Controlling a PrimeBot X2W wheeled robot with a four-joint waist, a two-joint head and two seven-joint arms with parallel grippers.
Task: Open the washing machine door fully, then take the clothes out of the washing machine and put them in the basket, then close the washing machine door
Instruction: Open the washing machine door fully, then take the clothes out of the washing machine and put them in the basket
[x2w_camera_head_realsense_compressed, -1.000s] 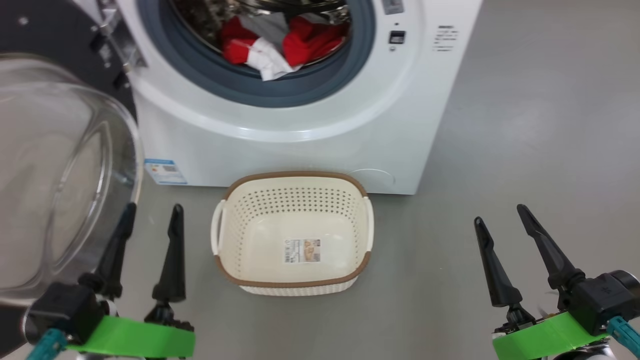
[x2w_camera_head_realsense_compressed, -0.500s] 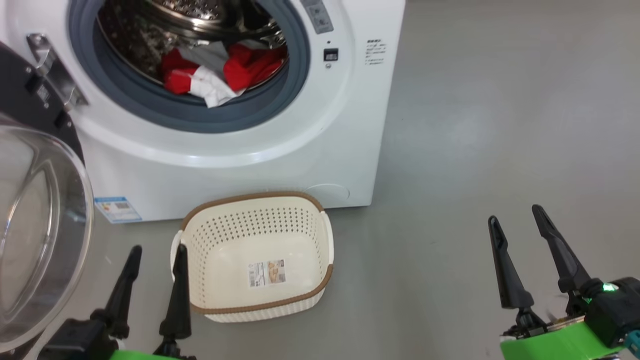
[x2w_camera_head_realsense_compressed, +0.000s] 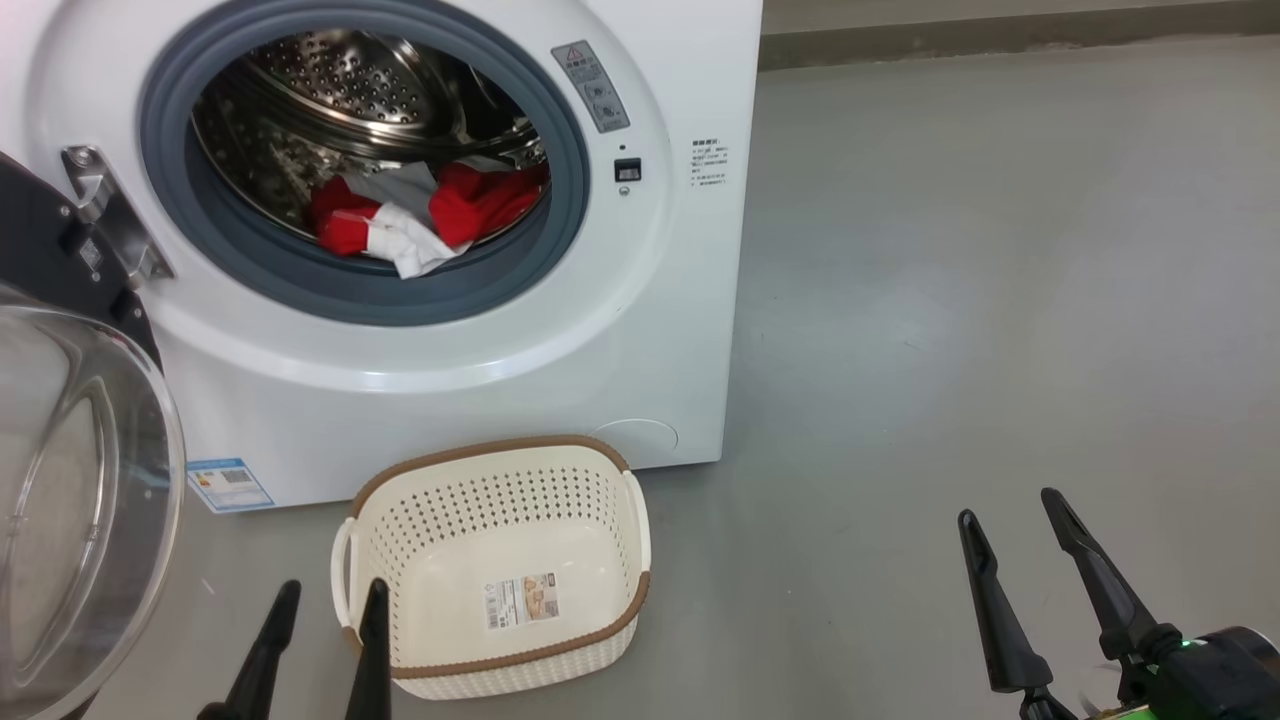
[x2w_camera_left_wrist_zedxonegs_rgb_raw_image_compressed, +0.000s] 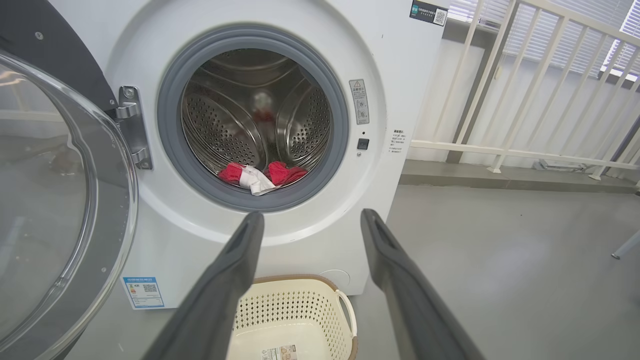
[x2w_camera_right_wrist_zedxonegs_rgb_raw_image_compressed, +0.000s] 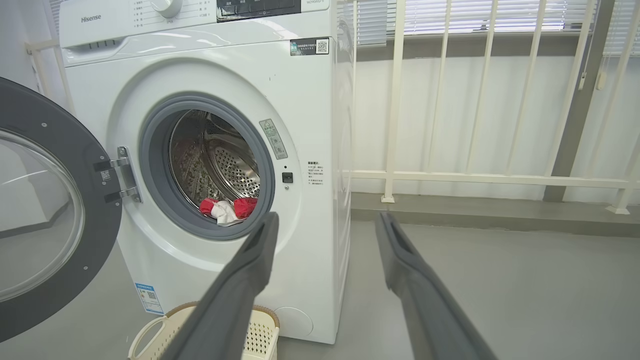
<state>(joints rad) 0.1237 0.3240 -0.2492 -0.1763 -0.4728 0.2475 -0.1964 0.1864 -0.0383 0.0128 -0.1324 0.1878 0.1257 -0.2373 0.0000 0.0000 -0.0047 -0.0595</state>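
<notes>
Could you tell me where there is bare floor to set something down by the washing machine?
The grey floor right of the washing machine and basket lies bare, back to the kerb. Left is crowded: the open door hangs beside the basket, close before the machine.

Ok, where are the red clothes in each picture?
Head view: the clothes are in the upper left part, low inside the round opening.
Left wrist view: the clothes are a little left of the middle.
Right wrist view: the clothes look small, left of the middle.
Shared landmark: the grey rubber ring; the clothes lie just inside its lower edge every time.
</notes>
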